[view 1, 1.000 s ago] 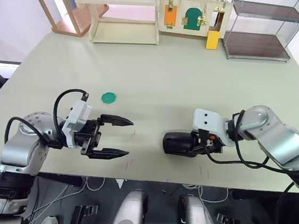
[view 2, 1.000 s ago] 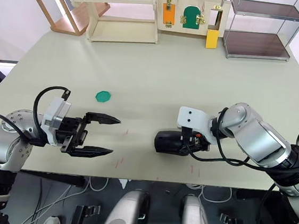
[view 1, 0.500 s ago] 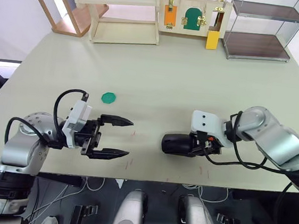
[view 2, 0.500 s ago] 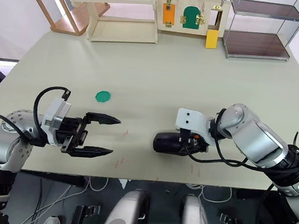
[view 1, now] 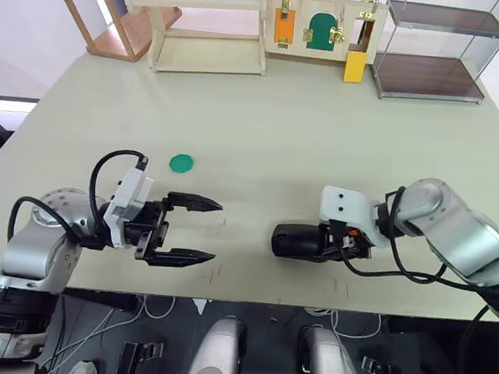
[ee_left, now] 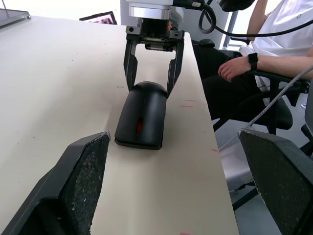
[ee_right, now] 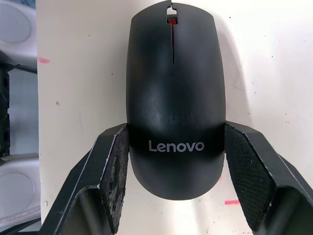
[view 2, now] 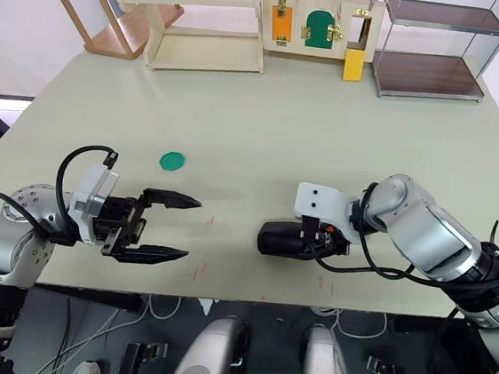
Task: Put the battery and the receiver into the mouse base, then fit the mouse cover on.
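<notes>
Mouse cover [ee_right: 174, 93] shifted slightly with right gripper [ee_right: 174, 181], whose fingers clamp its "Lenovo"-marked rear on tabletop [view 1: 326, 141], left gripper [view 1: 193, 230] fingers apart, unmoved.

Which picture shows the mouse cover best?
The right wrist view: the mouse cover is seen from above, pale mark readable, between the right gripper's fingers. The left wrist view shows it end-on. The eye views show it low down, partly behind the gripper.
</notes>
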Available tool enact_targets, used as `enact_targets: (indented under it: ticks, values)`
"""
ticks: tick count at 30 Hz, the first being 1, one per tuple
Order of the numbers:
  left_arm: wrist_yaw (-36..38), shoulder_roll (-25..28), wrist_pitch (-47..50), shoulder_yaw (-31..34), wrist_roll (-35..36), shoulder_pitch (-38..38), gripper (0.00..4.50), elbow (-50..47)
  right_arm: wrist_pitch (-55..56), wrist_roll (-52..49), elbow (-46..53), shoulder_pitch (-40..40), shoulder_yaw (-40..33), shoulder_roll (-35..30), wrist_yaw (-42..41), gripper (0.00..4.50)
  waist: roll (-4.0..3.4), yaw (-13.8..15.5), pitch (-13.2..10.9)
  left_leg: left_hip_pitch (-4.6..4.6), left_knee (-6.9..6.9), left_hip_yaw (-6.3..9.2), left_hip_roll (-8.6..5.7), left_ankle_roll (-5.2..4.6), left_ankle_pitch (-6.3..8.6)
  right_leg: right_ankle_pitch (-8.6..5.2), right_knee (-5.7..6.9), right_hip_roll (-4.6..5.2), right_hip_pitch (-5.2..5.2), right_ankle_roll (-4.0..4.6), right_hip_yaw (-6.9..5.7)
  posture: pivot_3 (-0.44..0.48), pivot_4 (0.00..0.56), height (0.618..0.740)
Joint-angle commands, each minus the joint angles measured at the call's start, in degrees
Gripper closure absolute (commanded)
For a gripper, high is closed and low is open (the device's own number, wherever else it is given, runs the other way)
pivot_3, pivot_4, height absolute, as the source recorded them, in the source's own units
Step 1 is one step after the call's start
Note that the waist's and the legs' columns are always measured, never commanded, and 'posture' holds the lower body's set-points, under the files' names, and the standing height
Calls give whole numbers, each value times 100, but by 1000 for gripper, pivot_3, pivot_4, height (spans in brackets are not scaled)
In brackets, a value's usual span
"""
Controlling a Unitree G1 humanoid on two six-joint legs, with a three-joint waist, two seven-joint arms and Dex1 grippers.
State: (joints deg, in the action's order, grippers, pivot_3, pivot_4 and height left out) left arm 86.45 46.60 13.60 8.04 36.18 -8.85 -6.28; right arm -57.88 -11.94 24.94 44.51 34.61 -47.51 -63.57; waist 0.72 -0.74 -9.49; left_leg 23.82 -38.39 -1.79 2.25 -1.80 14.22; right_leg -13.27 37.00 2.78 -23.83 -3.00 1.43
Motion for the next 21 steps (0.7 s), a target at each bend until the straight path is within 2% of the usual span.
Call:
enact_targets:
  ticks: [1,18,20,21]
  values:
    - [71,51,-22,31,81,7,0,-201,-63,48,120,36,-16,-85,1,2102,0,0,0,0,0,0,0,0,0,0,0,0,0,0,0,0,150,740]
    - [15,45,40,56,92,60,0,-290,148,131,35,85,54,-33,-42,2102,0,-2,0,0,0,0,0,0,0,0,0,0,-1,0,0,0,150,740]
    - [16,41,44,54,91,52,0,-290,166,135,43,77,50,-44,-59,1080,0,-2,0,0,0,0,0,0,0,0,0,0,-1,0,0,0,150,740]
    - [19,41,46,55,92,49,0,-286,173,137,45,75,50,-45,-66,872,0,-2,0,0,0,0,0,0,0,0,0,0,-1,0,0,0,150,740]
